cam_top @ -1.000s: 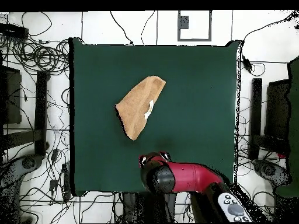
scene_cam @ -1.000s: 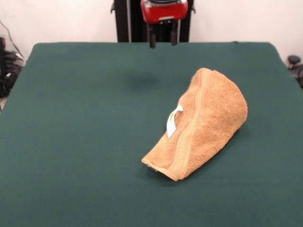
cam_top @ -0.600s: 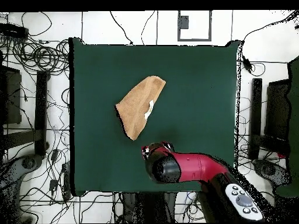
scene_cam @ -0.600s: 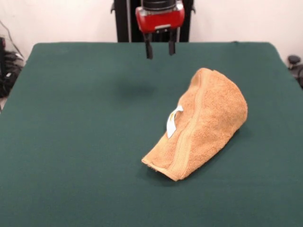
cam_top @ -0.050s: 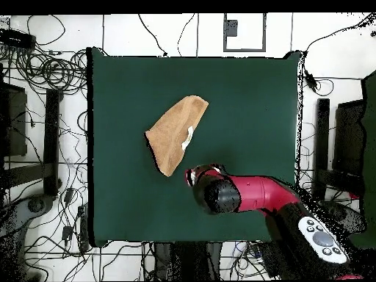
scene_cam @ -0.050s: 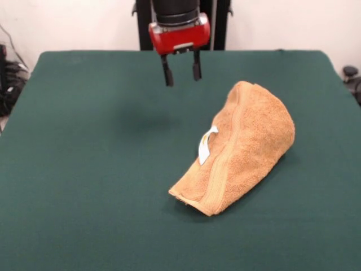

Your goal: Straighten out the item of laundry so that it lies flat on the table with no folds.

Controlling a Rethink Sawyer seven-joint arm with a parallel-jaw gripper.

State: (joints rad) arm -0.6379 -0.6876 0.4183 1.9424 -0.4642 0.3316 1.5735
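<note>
Jaws spread, the gripper (scene_cam @ -0.050s: 180, 70) hangs above the table (scene_cam @ -0.050s: 84, 169), apart from the folded towel (scene_cam @ -0.050s: 242, 147); pinching both layers would leave the fold.

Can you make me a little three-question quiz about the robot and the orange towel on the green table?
1. True or false: the towel lies spread flat on the table.
2. What small white thing sticks out of the towel? A) a sock B) a care tag C) a button
3. Fill in: the gripper hangs above the table with its jaws ____, touching nothing.

Key:
1. False, it is folded over into a bundle.
2. B, the care tag.
3. open
</note>
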